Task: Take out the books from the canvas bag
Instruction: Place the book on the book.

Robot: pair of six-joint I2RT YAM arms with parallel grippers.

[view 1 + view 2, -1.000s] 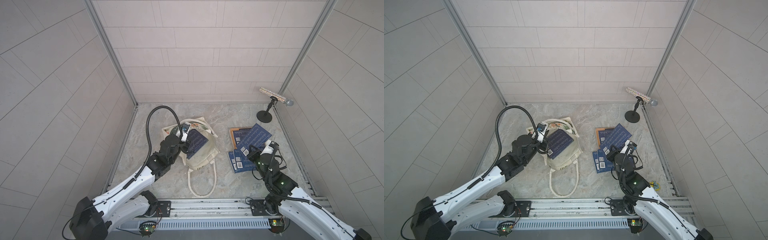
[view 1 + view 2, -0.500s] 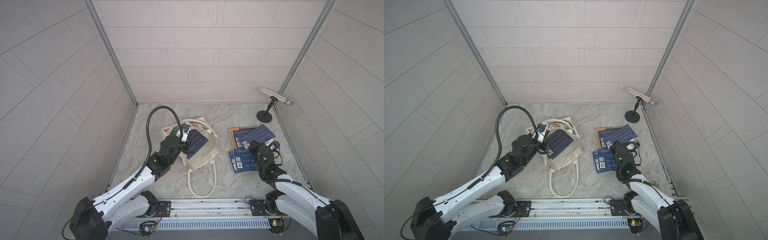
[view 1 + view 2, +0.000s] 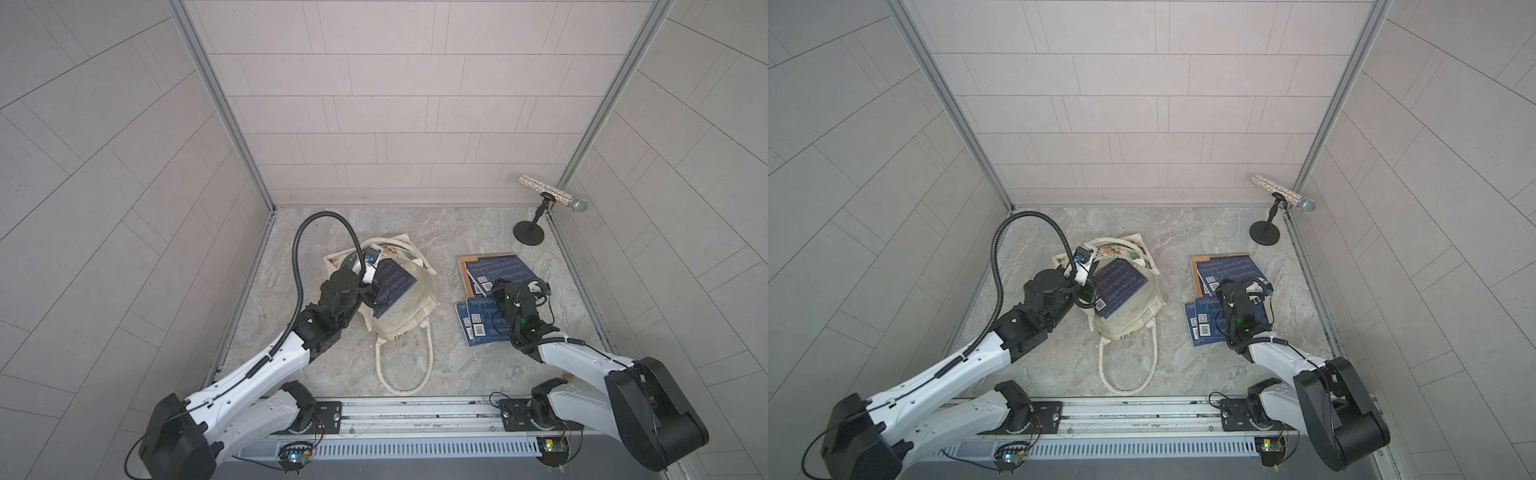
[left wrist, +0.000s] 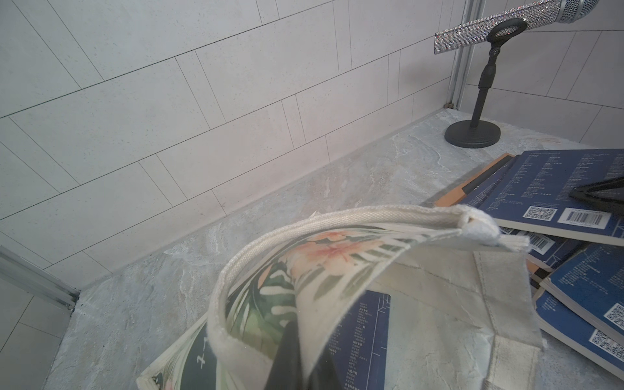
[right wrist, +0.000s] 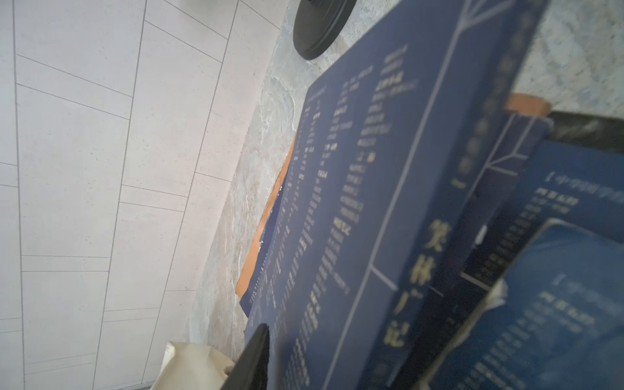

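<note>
The cream canvas bag [image 3: 401, 320] [image 3: 1125, 322] lies spread on the stone floor, one handle trailing to the front, the other at the back. My left gripper [image 3: 369, 291] [image 4: 297, 368] is shut on the bag's leafy-print rim [image 4: 270, 304] and holds it raised. A navy book [image 3: 390, 286] [image 3: 1119, 286] [image 4: 364, 331] lies in the bag's open mouth. To the right, several navy books [image 3: 478, 322] and an orange-brown one [image 3: 463, 270] form a pile. My right gripper [image 3: 498, 289] [image 3: 1222, 289] is open around the near edge of the top navy book [image 3: 498, 268] [image 5: 354, 202]. One finger [image 5: 251, 358] shows, standing just off the cover.
A glittery microphone [image 3: 548, 193] on a black stand [image 3: 528, 238] occupies the back right corner, close behind the pile. Tiled walls close in the floor on three sides. The metal rail [image 3: 415, 407] with both arm bases runs along the front.
The right arm laid the tilted navy book flat on the pile, sank toward the front, and its jaws came apart. The left arm and bag have not moved.
</note>
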